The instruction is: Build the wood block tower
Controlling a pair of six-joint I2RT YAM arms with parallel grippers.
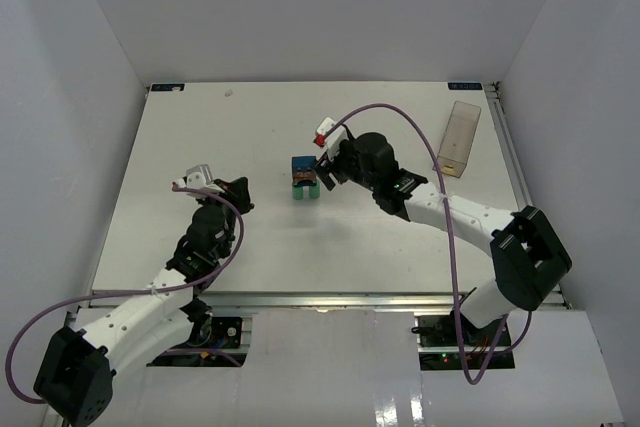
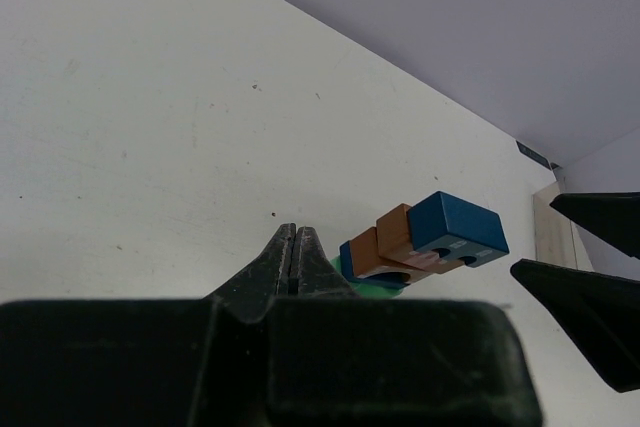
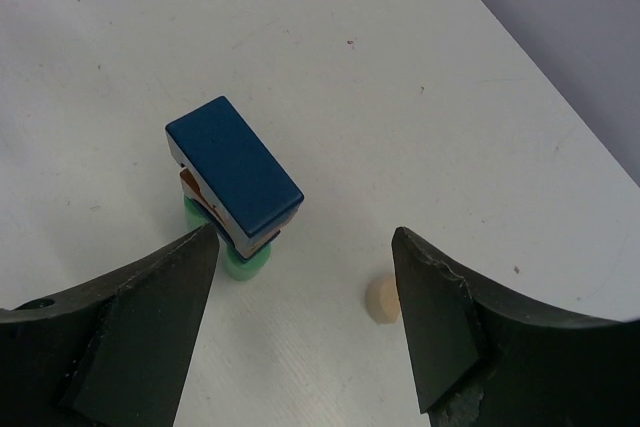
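1. Check the right gripper (image 3: 305, 245). Its jaws stand wide apart and clamp nothing.
2. Locate the tower (image 1: 305, 183). It stands on the table (image 1: 200, 127) just ahead of the right gripper, in front of the tip of the finger on the left of the wrist view. No finger touches it.
3. Read the tower from the top down. A blue block (image 3: 235, 165) lies flat on top, brown pieces (image 2: 392, 242) sit under it, and two green cylinders show at the base.
4. Note the tan piece (image 3: 381, 299). It lies on the table by itself, under the gap between the right gripper's fingers and nearer the finger on the right of the wrist view. That finger does not touch it.
5. Check the left gripper (image 2: 295, 252). Its jaws are pressed together with nothing between them.
6. Place the tower relative to the left gripper. It stands ahead of it and to its right, well apart.
7. Note the box (image 1: 460, 137). It lies beyond the right arm, on its right, near the table's far corner.
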